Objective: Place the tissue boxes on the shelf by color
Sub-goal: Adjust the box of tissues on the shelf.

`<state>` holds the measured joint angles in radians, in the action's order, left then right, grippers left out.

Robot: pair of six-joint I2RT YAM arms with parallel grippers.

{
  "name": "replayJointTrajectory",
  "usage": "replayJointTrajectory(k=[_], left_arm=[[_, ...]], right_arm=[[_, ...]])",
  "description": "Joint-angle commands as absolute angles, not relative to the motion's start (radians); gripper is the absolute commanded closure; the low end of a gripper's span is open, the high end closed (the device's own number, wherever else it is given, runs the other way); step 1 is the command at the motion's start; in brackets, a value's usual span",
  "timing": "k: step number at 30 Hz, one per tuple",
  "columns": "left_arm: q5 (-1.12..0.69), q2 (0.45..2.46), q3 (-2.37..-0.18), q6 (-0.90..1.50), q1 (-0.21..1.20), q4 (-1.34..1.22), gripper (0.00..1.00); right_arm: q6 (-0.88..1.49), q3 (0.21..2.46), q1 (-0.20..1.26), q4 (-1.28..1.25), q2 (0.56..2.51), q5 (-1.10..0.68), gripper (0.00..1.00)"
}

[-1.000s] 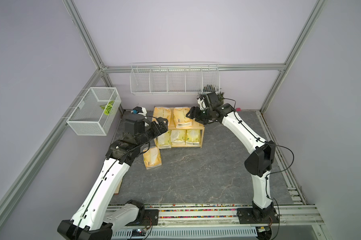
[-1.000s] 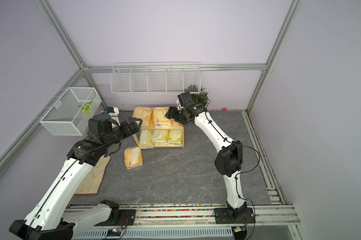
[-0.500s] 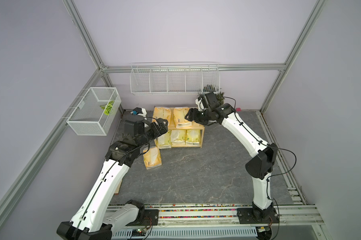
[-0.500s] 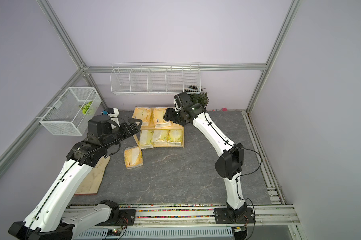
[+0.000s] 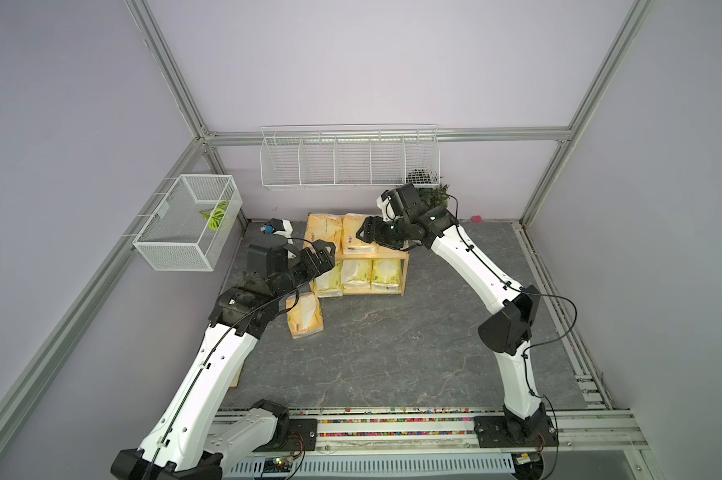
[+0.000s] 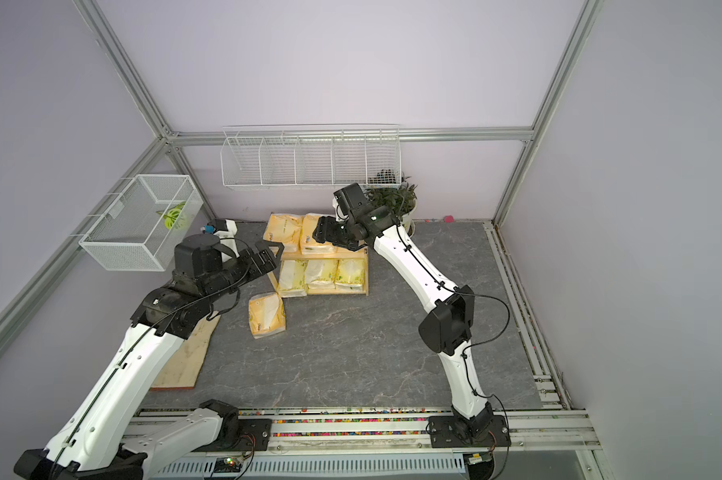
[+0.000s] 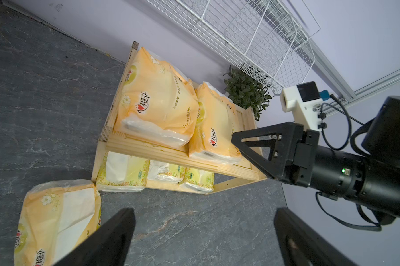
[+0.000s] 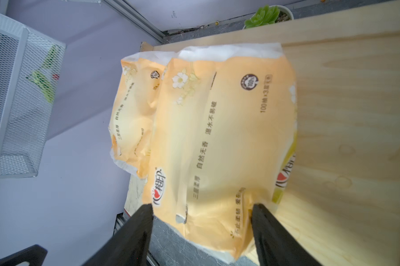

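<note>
The pale wooden shelf (image 5: 405, 266) (image 6: 366, 270) (image 7: 148, 149) stands at the back. Its lower tier holds three lemon-yellow tissue boxes (image 5: 356, 274) (image 6: 321, 274) (image 7: 123, 172). Two orange tissue boxes lie on top (image 5: 322, 230) (image 7: 157, 99) (image 8: 134, 119). My right gripper (image 5: 367, 235) (image 8: 201, 206) is part open around the near end of the second one (image 7: 214, 129) (image 8: 217, 138), which overhangs the front rim. A third orange box (image 5: 305, 316) (image 6: 266, 313) (image 7: 56, 221) lies on the floor left of the shelf. My left gripper (image 5: 324, 253) (image 7: 202, 213) hovers open and empty above the floor beside it.
A white wire basket (image 5: 351, 162) hangs on the back wall, a mesh basket (image 5: 184, 224) on the left wall. A potted plant (image 5: 434, 195) stands behind the right arm. A wooden board (image 6: 180, 357) lies by the left arm. A small succulent (image 8: 266, 13) stands behind the shelf.
My right gripper has shifted a little to the left over the shelf top, at the second orange box. The left arm has hardly moved.
</note>
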<state>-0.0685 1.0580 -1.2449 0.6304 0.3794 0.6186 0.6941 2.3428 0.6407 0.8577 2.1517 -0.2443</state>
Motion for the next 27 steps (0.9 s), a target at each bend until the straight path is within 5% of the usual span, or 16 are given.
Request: replayJointTrajectory(k=[1, 27], left_arm=[[-0.071, 1.044, -1.238, 0.621, 0.373, 0.613, 0.0], [0.07, 0.981, -1.188, 0.681, 0.373, 0.702, 0.0]], right_arm=[[0.699, 2.353, 0.648, 0.863, 2.158, -0.255, 0.28], [0.643, 2.152, 0.644, 0.801, 1.894, -0.258, 0.28]])
